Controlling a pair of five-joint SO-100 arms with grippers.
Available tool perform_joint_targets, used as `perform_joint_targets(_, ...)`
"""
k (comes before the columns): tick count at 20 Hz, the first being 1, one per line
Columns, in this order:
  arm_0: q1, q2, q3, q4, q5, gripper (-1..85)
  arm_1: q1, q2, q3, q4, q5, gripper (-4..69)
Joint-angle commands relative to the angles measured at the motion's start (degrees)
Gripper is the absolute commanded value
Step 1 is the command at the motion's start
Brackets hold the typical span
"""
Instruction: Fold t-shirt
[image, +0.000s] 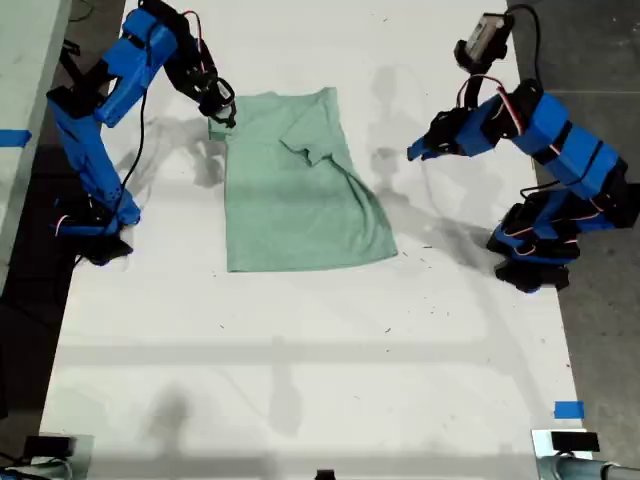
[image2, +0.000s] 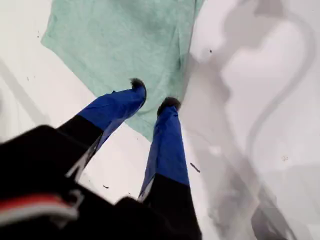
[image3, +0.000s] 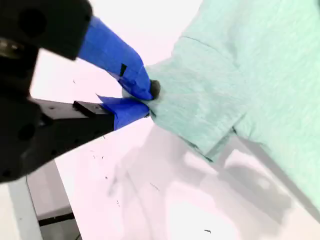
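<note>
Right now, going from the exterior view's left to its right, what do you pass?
Strip of blue tape at the edge → my second arm, its hand pinching the shirt's sleeve → the t-shirt → my first hand, open above the white table → my first arm.

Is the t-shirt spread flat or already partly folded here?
Partly folded: the t-shirt has one side turned over onto its body. My second gripper is shut on the sleeve edge; my first gripper hovers open.
</note>
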Motion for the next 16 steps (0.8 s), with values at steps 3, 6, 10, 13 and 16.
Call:
perform_joint_targets(3,2.64,4.22,-0.26,-3.78,-1.23,-0.1,0.26,2.37,0.35,-1.49,0.44,9.8)
perform_joint_targets(6,7.21,-3.16,-10.28,-7.73,-2.02,-0.1,-0.26,3.16,1.05,-0.79,1.05,9.4)
perform_joint_targets(10,14.77,-11.51,-14.77,-24.35,-1.67,-0.1,-1.41,4.66,2.72,0.26,2.29,9.3)
perform_joint_targets(13,17.49,-18.28,-16.08,-36.65,-0.79,5.2,-2.20,7.56,6.15,0.26,3.78,9.2)
perform_joint_targets(16,19.69,-16.17,-16.08,-40.52,3.52,30.6,-2.55,12.39,10.99,-0.09,5.45,9.2)
